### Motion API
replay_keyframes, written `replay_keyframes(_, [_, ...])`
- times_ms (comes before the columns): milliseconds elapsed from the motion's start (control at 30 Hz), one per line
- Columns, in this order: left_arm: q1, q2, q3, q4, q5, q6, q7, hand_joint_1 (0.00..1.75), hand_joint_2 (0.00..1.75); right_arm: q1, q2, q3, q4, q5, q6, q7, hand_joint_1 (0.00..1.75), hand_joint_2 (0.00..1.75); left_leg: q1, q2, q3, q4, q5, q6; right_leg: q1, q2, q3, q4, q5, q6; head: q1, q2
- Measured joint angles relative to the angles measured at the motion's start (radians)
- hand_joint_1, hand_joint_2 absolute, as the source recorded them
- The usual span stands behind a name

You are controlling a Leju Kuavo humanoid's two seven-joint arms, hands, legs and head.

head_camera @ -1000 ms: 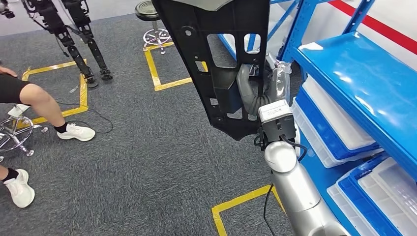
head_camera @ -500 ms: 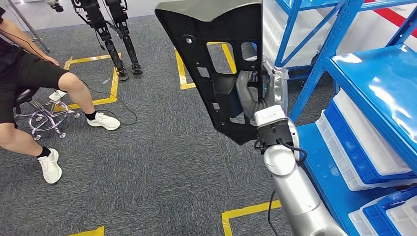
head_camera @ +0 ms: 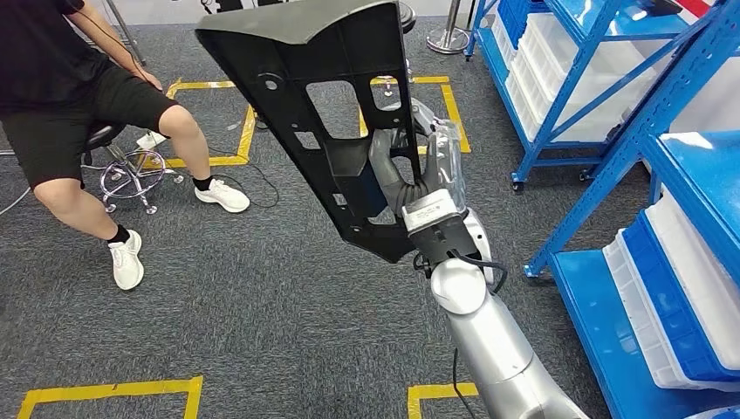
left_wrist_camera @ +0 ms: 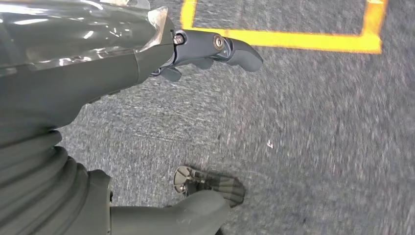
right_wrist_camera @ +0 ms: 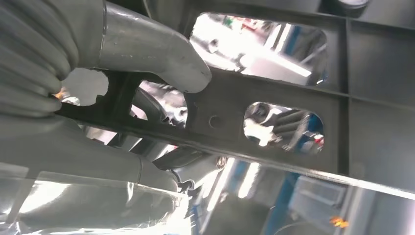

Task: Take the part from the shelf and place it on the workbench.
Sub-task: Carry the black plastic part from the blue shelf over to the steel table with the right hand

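Our right robot hand (head_camera: pixel 410 179) grips the black part (head_camera: pixel 327 113) through a cutout, part held aloft, extending toward 11 o'clock; left robot hand (left_wrist_camera: pixel 205 49) empty, fingers apart. Looks stiff, light but unwieldy; we'd keep gripping the rib. Blue shelf (head_camera: pixel 646 131) at 3 o'clock
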Motion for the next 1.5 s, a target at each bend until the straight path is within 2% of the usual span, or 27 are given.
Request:
replay_keyframes(67, [-0.001, 0.0, 0.002, 0.0, -0.002, -0.001, -0.004, 0.0, 1.75, -0.005, 0.001, 0.002, 0.013, -0.004, 0.0, 0.003, 1.75, 1.75, -0.001, -0.027, 0.001, 0.0, 0.002, 0.004, -0.005, 0.038, -0.064, 0.133, -0.048, -0.005, 0.002, 0.0])
replay_keyframes(100, [-0.001, 0.0, 0.002, 0.0, -0.006, -0.004, -0.008, 0.0, 1.75, -0.003, 0.0, 0.002, 0.019, -0.006, -0.001, 0.005, 1.75, 1.75, -0.001, -0.041, 0.0, 0.001, 0.002, 0.003, -0.007, 0.044, -0.09, 0.177, -0.059, -0.003, 0.004, 0.0])
replay_keyframes(133, [-0.001, 0.0, 0.001, 0.0, -0.012, -0.008, -0.012, 0.0, 1.75, -0.002, -0.002, 0.002, 0.025, -0.007, -0.001, 0.006, 1.75, 1.75, -0.001, -0.056, 0.0, 0.003, 0.001, 0.003, -0.008, 0.047, -0.099, 0.184, -0.054, 0.004, 0.004, 0.0])
replay_keyframes(200, [0.0, 0.0, 0.001, 0.0, -0.028, -0.019, -0.02, 0.0, 1.75, -0.004, -0.007, -0.003, 0.034, -0.009, -0.002, 0.007, 1.75, 1.75, -0.001, -0.084, -0.002, 0.01, -0.002, -0.001, -0.013, 0.056, -0.057, 0.083, -0.001, 0.025, 0.004, 0.0])
replay_keyframes(267, [-0.003, 0.0, -0.001, 0.0, -0.044, -0.029, -0.024, 0.0, 1.75, -0.009, -0.017, -0.01, 0.039, -0.011, -0.004, 0.005, 1.75, 1.75, -0.001, -0.109, -0.005, 0.02, -0.007, -0.01, -0.019, 0.08, -0.001, -0.042, 0.049, 0.031, 0.004, 0.0])
replay_keyframes(333, [-0.006, 0.0, -0.004, 0.0, -0.056, -0.033, -0.026, 0.0, 1.75, -0.01, -0.03, -0.019, 0.042, -0.016, -0.006, 0.001, 1.75, 1.75, 0.0, -0.124, -0.013, 0.025, -0.008, -0.021, -0.016, 0.09, 0.017, -0.081, 0.063, 0.018, 0.003, 0.0])
replay_keyframes(400, [-0.006, 0.001, -0.008, 0.0, -0.063, -0.034, -0.027, 0.0, 1.75, -0.011, -0.04, -0.026, 0.044, -0.02, -0.008, -0.003, 1.75, 1.75, 0.004, -0.132, -0.02, 0.026, -0.008, -0.031, -0.014, 0.077, 0.02, -0.085, 0.068, 0.003, 0.003, 0.0])
replay_keyframes(467, [-0.007, 0.001, -0.013, 0.0, -0.066, -0.035, -0.027, 0.0, 1.75, -0.01, -0.044, -0.031, 0.044, -0.021, -0.009, -0.005, 1.75, 1.75, 0.005, -0.094, -0.038, 0.063, -0.031, -0.04, -0.017, 0.062, 0.023, -0.089, 0.072, -0.011, 0.0, 0.0])
replay_keyframes(533, [-0.013, 0.0, -0.018, 0.0, -0.067, -0.035, -0.026, 0.0, 1.75, -0.009, -0.049, -0.034, 0.044, -0.022, -0.01, -0.008, 1.75, 1.75, 0.005, -0.032, -0.092, 0.176, -0.091, -0.047, -0.014, 0.044, 0.025, -0.091, 0.07, -0.02, -0.004, 0.0])
replay_keyframes(600, [-0.017, 0.0, -0.019, 0.0, -0.068, -0.035, -0.026, 0.0, 1.75, -0.006, -0.054, -0.035, 0.046, -0.022, -0.01, -0.009, 1.75, 1.75, 0.008, -0.007, -0.158, 0.301, -0.138, -0.052, -0.008, 0.022, 0.025, -0.091, 0.067, -0.025, -0.006, 0.0])
replay_keyframes(633, [-0.017, 0.0, -0.019, 0.0, -0.069, -0.035, -0.026, 0.0, 1.75, -0.004, -0.057, -0.035, 0.047, -0.022, -0.01, -0.009, 1.75, 1.75, 0.009, -0.004, -0.171, 0.323, -0.138, -0.053, -0.006, 0.011, 0.026, -0.091, 0.066, -0.026, -0.006, 0.0])
replay_keyframes(700, [-0.017, 0.0, -0.02, 0.0, -0.07, -0.036, -0.026, 0.0, 1.75, -0.002, -0.06, -0.035, 0.048, -0.022, -0.01, -0.01, 1.75, 1.75, 0.008, 0.006, -0.133, 0.246, -0.088, -0.047, -0.003, -0.01, 0.028, -0.091, 0.063, -0.027, -0.006, 0.0])
replay_keyframes(767, [-0.02, 0.0, -0.02, 0.0, -0.071, -0.036, -0.026, 0.0, 1.75, -0.002, -0.061, -0.036, 0.048, -0.023, -0.01, -0.011, 1.75, 1.75, -0.002, 0.045, -0.057, 0.106, -0.033, -0.034, 0.003, -0.028, 0.031, -0.09, 0.058, -0.024, -0.006, 0.0])
replay_keyframes(833, [-0.023, 0.0, -0.02, 0.0, -0.071, -0.035, -0.025, 0.0, 1.75, -0.001, -0.063, -0.037, 0.048, -0.024, -0.01, -0.013, 1.75, 1.75, -0.012, 0.066, -0.024, 0.042, -0.019, -0.022, 0.01, -0.045, 0.033, -0.09, 0.053, -0.018, -0.005, 0.0])
replay_keyframes(900, [-0.022, 0.0, -0.02, 0.0, -0.072, -0.034, -0.024, 0.0, 1.75, -0.001, -0.065, -0.038, 0.048, -0.027, -0.006, -0.014, 1.75, 1.75, -0.015, 0.045, -0.024, 0.034, -0.017, -0.014, 0.013, -0.062, 0.036, -0.091, 0.049, -0.01, -0.005, 0.0])
replay_keyframes(933, [-0.02, 0.0, -0.02, 0.0, -0.071, -0.034, -0.023, 0.0, 1.75, -0.001, -0.066, -0.037, 0.047, -0.029, -0.004, -0.014, 1.75, 1.75, -0.013, 0.034, -0.02, 0.029, -0.014, -0.01, 0.012, -0.056, 0.034, -0.085, 0.045, -0.006, -0.004, 0.0])
replay_keyframes(1000, [-0.019, 0.0, -0.02, 0.0, -0.07, -0.033, -0.023, 0.0, 1.75, -0.005, -0.068, -0.038, 0.044, -0.035, 0.001, -0.014, 1.75, 1.75, -0.006, 0.013, -0.01, 0.016, -0.005, 0.002, 0.008, -0.01, 0.008, -0.025, 0.015, -0.005, -0.002, 0.0])
replay_keyframes(1067, [-0.02, 0.0, -0.02, 0.0, -0.066, -0.032, -0.023, 0.0, 1.75, -0.005, -0.074, -0.039, 0.044, -0.042, 0.006, -0.015, 1.75, 1.75, -0.003, -0.011, -0.008, 0.013, -0.003, 0.007, 0.0, 0.035, -0.055, 0.104, -0.035, -0.009, 0.002, 0.0])
replay_keyframes(1133, [-0.019, 0.0, -0.019, 0.0, -0.063, -0.032, -0.025, 0.0, 1.75, -0.002, -0.08, -0.039, 0.044, -0.048, 0.015, -0.015, 1.75, 1.75, -0.002, -0.04, -0.008, 0.014, -0.003, 0.007, -0.008, 0.045, -0.109, 0.199, -0.059, -0.002, 0.004, 0.0])
replay_keyframes(1167, [-0.016, 0.0, -0.019, 0.0, -0.062, -0.032, -0.027, 0.0, 1.75, -0.002, -0.082, -0.039, 0.044, -0.051, 0.018, -0.015, 1.75, 1.75, -0.001, -0.055, -0.008, 0.015, -0.003, 0.006, -0.012, 0.047, -0.113, 0.197, -0.05, 0.007, 0.005, 0.0])
replay_keyframes(1200, [-0.014, -0.001, -0.019, 0.0, -0.061, -0.032, -0.028, 0.0, 1.75, -0.003, -0.083, -0.039, 0.044, -0.053, 0.02, -0.015, 1.75, 1.75, 0.0, -0.069, -0.007, 0.017, -0.004, 0.004, -0.017, 0.05, -0.095, 0.152, -0.026, 0.02, 0.005, 0.0])
replay_keyframes(1267, [-0.011, -0.001, -0.019, 0.0, -0.061, -0.032, -0.031, 0.0, 1.75, -0.007, -0.085, -0.039, 0.043, -0.058, 0.021, -0.015, 1.75, 1.75, 0.003, -0.096, -0.01, 0.027, -0.01, -0.006, -0.029, 0.08, -0.034, 0.015, 0.032, 0.042, 0.006, 0.0])
replay_keyframes(1300, [-0.01, -0.001, -0.019, 0.0, -0.061, -0.032, -0.032, 0.0, 1.75, -0.008, -0.086, -0.039, 0.043, -0.059, 0.022, -0.015, 1.75, 1.75, 0.004, -0.108, -0.014, 0.034, -0.013, -0.013, -0.032, 0.093, -0.01, -0.036, 0.051, 0.043, 0.006, 0.0])
replay_keyframes(1333, [-0.008, 0.0, -0.019, 0.0, -0.061, -0.032, -0.033, 0.0, 1.75, -0.009, -0.087, -0.039, 0.042, -0.06, 0.022, -0.015, 1.75, 1.75, 0.005, -0.118, -0.02, 0.039, -0.015, -0.021, -0.032, 0.102, 0.001, -0.06, 0.06, 0.039, 0.007, 0.0])
replay_keyframes(1400, [-0.002, 0.0, -0.019, 0.0, -0.061, -0.032, -0.034, 0.0, 1.75, -0.009, -0.09, -0.038, 0.038, -0.062, 0.022, -0.014, 1.75, 1.75, 0.009, -0.134, -0.028, 0.039, -0.014, -0.035, -0.028, 0.09, 0.005, -0.066, 0.064, 0.02, 0.007, 0.0])
replay_keyframes(1433, [0.002, -0.001, -0.019, 0.0, -0.061, -0.032, -0.035, 0.0, 1.75, -0.009, -0.091, -0.038, 0.035, -0.063, 0.023, -0.014, 1.75, 1.75, 0.011, -0.129, -0.03, 0.041, -0.015, -0.04, -0.028, 0.082, 0.007, -0.068, 0.066, 0.013, 0.007, 0.0])
replay_keyframes(1500, [0.005, -0.001, -0.019, 0.0, -0.062, -0.032, -0.035, 0.0, 1.75, -0.008, -0.091, -0.039, 0.028, -0.064, 0.023, -0.013, 1.75, 1.75, 0.011, -0.083, -0.051, 0.086, -0.044, -0.048, -0.029, 0.063, 0.011, -0.072, 0.068, -0.002, 0.002, 0.0])
